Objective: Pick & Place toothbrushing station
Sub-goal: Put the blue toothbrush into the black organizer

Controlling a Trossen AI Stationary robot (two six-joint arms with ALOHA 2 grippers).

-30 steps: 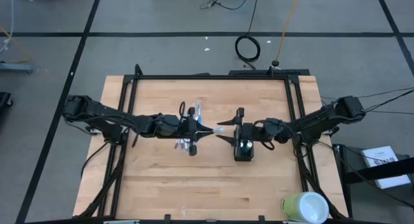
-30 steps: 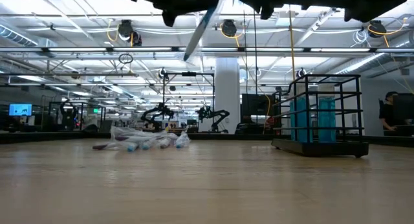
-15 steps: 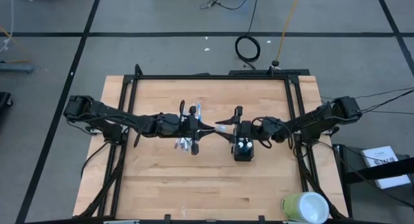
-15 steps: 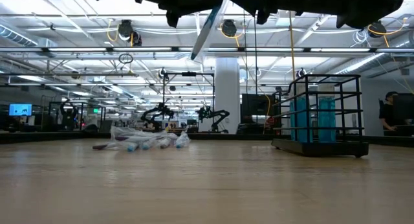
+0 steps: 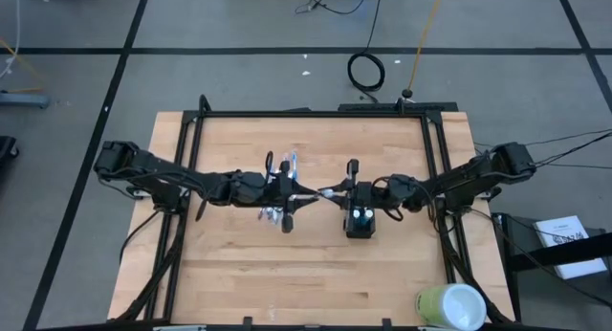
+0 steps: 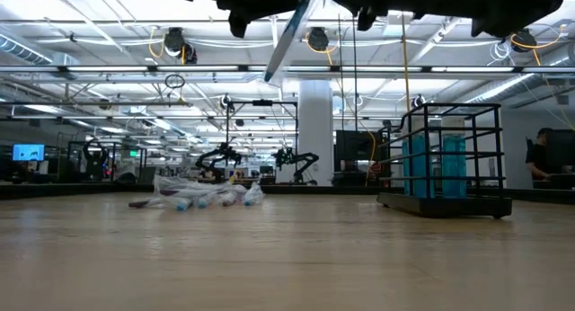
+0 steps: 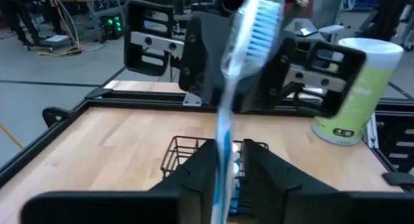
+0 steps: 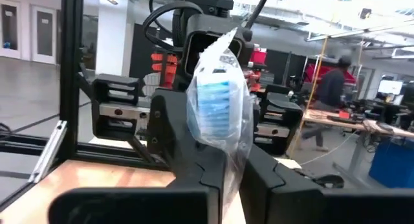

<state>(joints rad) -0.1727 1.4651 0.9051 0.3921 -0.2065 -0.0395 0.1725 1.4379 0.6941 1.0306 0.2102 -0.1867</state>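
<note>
Above the table's middle, a blue-and-white toothbrush (image 5: 317,191) in a clear wrapper spans between my two grippers. My left gripper (image 5: 298,195) is opening around its handle; my right gripper (image 5: 335,190) is shut on its head end. The low view shows the brush (image 6: 287,37) slanting high above the table, lower end toward the left. The black wire holder (image 5: 360,221) stands on the table under my right gripper, with white-capped tubes inside. Several more wrapped brushes (image 5: 275,213) lie on the table below my left gripper. My left gripper is opening its two fingers around the toothbrush's handle (image 7: 223,153), coming level from the table's left. The brush runs on past the fingers, its bristled head (image 7: 259,23) raised, clear of the table. My right gripper pinches the wrapped head end (image 8: 217,120) between its two fingers (image 8: 194,179), coming level from the table's right. The clear wrapper bunches above the fingers, and the brush is clear of the table.
A large yellow-green and white cylinder (image 5: 449,307) stands on the table's near right corner. One blue brush (image 5: 292,164) lies just beyond the left gripper. Bare wood lies along the near side of the table (image 5: 287,274).
My right gripper has shut on the toothbrush's head end; its fingers stood wide apart a second ago. It has edged toward the left gripper. The toothbrush stays high above the table between the two grippers.
</note>
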